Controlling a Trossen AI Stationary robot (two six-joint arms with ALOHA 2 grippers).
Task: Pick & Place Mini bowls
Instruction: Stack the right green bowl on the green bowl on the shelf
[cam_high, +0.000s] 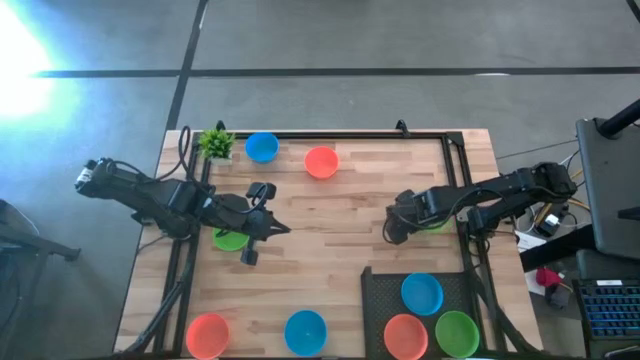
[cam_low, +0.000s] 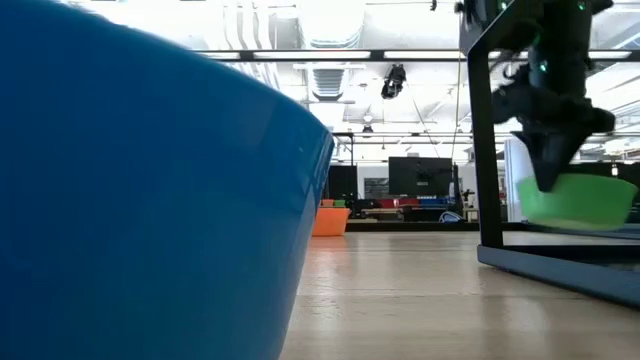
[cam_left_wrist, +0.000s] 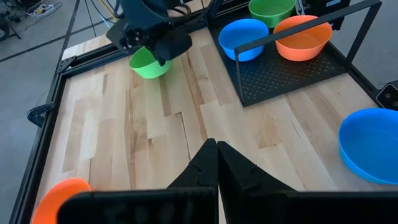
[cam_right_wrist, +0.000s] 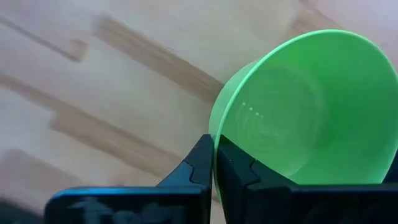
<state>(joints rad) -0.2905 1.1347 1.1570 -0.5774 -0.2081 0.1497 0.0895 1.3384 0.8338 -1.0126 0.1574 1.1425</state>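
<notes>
Right gripper (cam_right_wrist: 212, 163) clamped shut on rim of green mini bowl (cam_right_wrist: 305, 109), pinching the wall w/ one finger inside, one outside. Held bowl tilted in right wrist view; in low view same green bowl (cam_low: 577, 200) hangs just above the wood, under the gripper (cam_low: 548, 170). From above, gripper (cam_high: 397, 228) sits just beyond the black mesh tray (cam_high: 382, 300), toward the table's far edge, bowl mostly hidden beneath the arm.

Inside tray: blue bowl (cam_high: 422, 293), orange bowl (cam_high: 406, 334), green bowl (cam_high: 456, 332), packed close; can't tell if touching.

Left gripper (cam_high: 283, 229) shut, empty, fingertips pressed together over bare wood, well left of tray. Second loose green bowl (cam_high: 230, 239) partly under left arm, just behind that gripper.

Further left of tray along near edge: blue bowl (cam_high: 305, 331), then orange bowl (cam_high: 208, 335). Far from tray near the back rail: orange bowl (cam_high: 321, 161), blue bowl (cam_high: 261, 147), and small potted plant (cam_high: 215, 143) at the far-left corner.

Low view mostly blocked by near blue bowl (cam_low: 150, 200); distant orange bowl (cam_low: 331, 220) prob. the back-rail one.
</notes>
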